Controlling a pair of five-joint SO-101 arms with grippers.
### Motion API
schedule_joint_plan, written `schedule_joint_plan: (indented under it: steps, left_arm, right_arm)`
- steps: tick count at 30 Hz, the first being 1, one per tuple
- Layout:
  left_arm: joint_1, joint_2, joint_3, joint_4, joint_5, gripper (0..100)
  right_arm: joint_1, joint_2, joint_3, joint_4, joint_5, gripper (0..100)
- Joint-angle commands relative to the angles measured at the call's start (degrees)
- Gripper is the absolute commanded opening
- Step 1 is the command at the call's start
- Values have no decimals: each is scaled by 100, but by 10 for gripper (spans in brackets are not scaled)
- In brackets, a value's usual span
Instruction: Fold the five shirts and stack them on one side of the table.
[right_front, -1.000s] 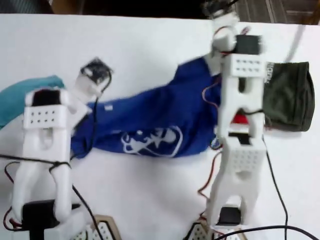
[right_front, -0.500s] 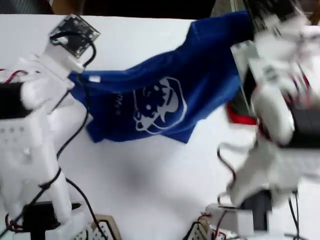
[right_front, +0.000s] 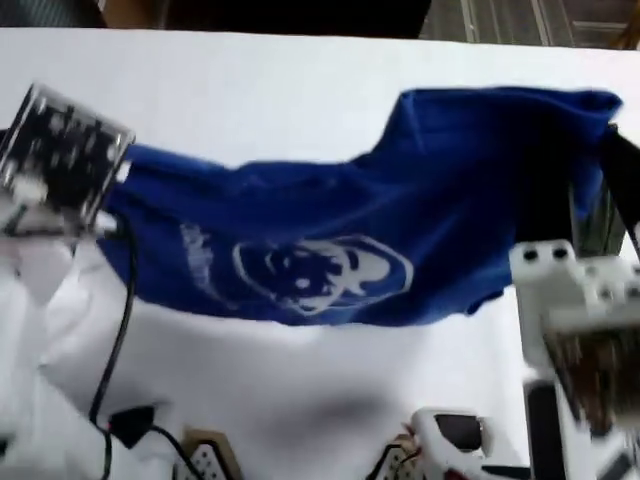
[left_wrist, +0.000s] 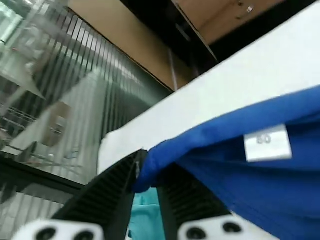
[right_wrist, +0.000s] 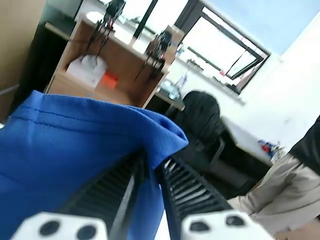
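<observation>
I am holding one blue shirt (right_front: 420, 200) aloft, my two grippers pinching its edge tight: left gripper (left_wrist: 150, 162), right gripper (right_wrist: 155, 160). One teal cloth (left_wrist: 145, 217) is peeking out, mostly hidden.

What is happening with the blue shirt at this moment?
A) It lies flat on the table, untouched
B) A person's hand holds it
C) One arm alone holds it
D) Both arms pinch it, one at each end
D: the left gripper and the right gripper each clamp an edge of the blue shirt, which hangs spread between them.
</observation>
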Motion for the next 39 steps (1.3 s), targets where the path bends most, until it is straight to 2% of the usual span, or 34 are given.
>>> schedule_joint_plan:
  steps: [1, 9, 16, 22, 26, 30, 33, 39]
  left_arm:
    - [-167, -299, -163, 70, 26, 25]
    - [-369, -510, -163, 70, 44, 25]
    - [-352, -519, 382, 70, 62, 25]
    - [-369, -756, 497, 88, 70, 25]
    - [-369, -1486, 963, 88, 70, 25]
    - [-369, -2004, 2009, 18, 18, 25]
    - [-369, -2031, 2800, -501, 26, 25]
    - [-185, -1934, 3943, -2163, 62, 25]
  right_arm:
    - [-40, -382, -88, -22, 62, 20]
    - [22, -1349, -79, -171, 422, 20]
    - [611, -1631, -26, -954, 923, 20]
    - [602, -1666, -26, -673, 897, 20]
    - [593, -1666, -70, -453, 897, 20]
    - [585, -1613, -18, -426, 897, 20]
    - [435, -1490, 299, -479, 897, 20]
    - [-145, -1007, 1398, -778, 888, 20]
